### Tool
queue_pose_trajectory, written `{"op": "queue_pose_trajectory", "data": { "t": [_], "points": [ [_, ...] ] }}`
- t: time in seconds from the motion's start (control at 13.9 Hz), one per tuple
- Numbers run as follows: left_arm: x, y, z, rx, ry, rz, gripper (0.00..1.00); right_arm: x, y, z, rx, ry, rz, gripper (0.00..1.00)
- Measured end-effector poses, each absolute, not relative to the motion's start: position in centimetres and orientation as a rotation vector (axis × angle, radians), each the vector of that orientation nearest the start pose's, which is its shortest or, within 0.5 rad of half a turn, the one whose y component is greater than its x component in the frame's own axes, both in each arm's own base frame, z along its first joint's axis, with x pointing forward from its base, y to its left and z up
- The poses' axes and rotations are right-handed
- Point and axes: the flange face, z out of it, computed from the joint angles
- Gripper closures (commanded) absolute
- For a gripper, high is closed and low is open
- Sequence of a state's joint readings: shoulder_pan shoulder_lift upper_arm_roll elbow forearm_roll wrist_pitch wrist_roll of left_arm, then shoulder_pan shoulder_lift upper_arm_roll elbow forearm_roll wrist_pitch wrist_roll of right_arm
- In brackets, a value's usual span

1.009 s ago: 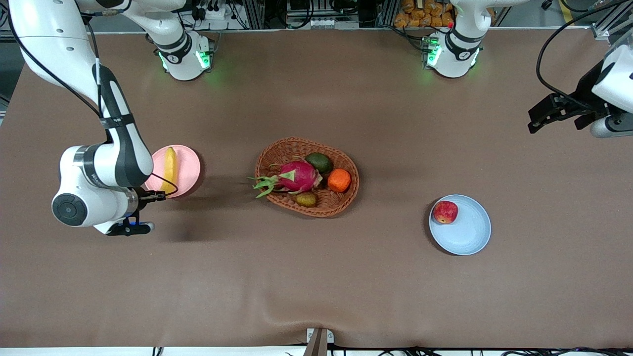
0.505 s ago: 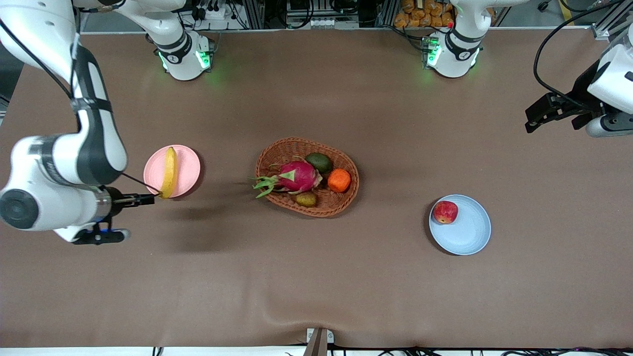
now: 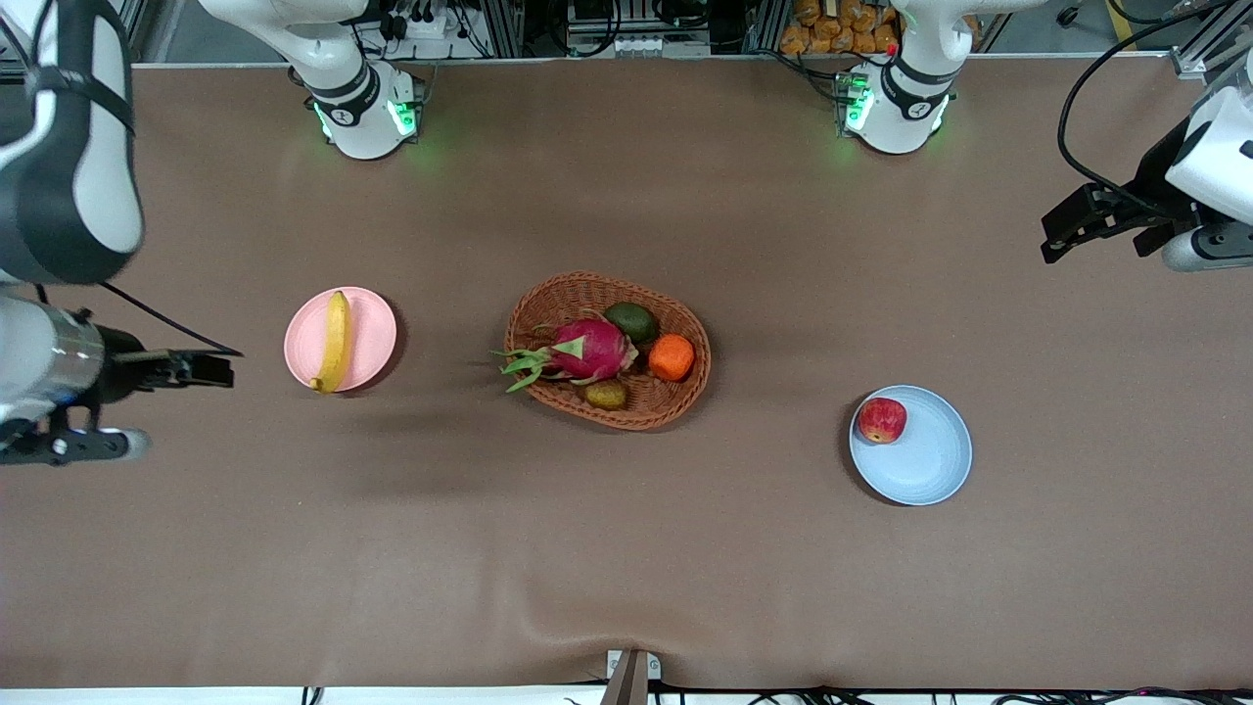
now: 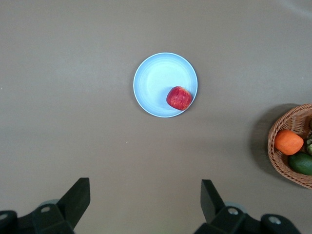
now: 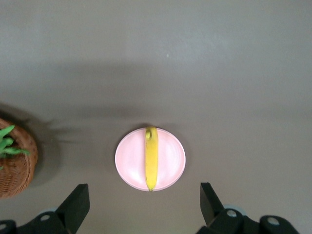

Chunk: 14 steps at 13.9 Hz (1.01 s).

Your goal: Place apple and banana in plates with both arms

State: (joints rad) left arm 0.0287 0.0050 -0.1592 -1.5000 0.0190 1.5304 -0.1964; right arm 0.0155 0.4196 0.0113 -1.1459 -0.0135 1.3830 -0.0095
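Observation:
The yellow banana [image 3: 335,341] lies across the pale pink plate [image 3: 377,338]. The red apple [image 3: 882,420] sits in the pale blue plate [image 3: 935,465], near its rim toward the basket. My right gripper [image 3: 215,370] is open and empty, up over the bare table beside the pink plate, at the right arm's end. Its wrist view shows the banana [image 5: 151,158] on the pink plate [image 5: 127,158] past the open gripper [image 5: 144,202]. My left gripper [image 3: 1055,238] is open and empty, high over the left arm's end. Its wrist view shows the apple [image 4: 179,97] in the blue plate [image 4: 155,83] past the gripper [image 4: 145,200].
An oval woven basket [image 3: 548,294] stands mid-table between the plates, holding a pink dragon fruit [image 3: 587,350], an avocado [image 3: 631,320], an orange [image 3: 672,356] and a kiwi [image 3: 607,395]. Its edge shows in both wrist views [image 4: 274,163] [image 5: 19,170].
My right arm has drawn back from the pink plate toward the right arm's end of the table, leaving the banana on the plate. The left arm has hardly moved.

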Motion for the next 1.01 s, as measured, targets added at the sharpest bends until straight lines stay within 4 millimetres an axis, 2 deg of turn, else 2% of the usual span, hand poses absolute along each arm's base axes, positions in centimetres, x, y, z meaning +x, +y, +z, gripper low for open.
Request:
{"op": "queue_pose_trajectory", "data": {
  "t": [0.29, 0.5, 0.65, 1.01],
  "points": [
    [54.8, -6.9, 65.2, -3.126, -0.107, -0.046, 0.00, 60.9, 1.2, 63.7, -3.149, -0.023, 0.166, 0.00],
    [54.8, -6.9, 65.2, -3.126, -0.107, -0.046, 0.00, 57.9, 1.0, 67.2, -3.153, -0.004, 0.066, 0.00],
    [54.8, -6.9, 65.2, -3.126, -0.105, -0.046, 0.00, 56.2, 0.8, 67.6, -3.154, 0.012, 0.052, 0.00],
    [54.8, -7.2, 65.2, -3.126, -0.098, -0.046, 0.00, 53.9, 1.1, 65.8, -3.154, 0.130, 0.055, 0.00]
  ]
}}
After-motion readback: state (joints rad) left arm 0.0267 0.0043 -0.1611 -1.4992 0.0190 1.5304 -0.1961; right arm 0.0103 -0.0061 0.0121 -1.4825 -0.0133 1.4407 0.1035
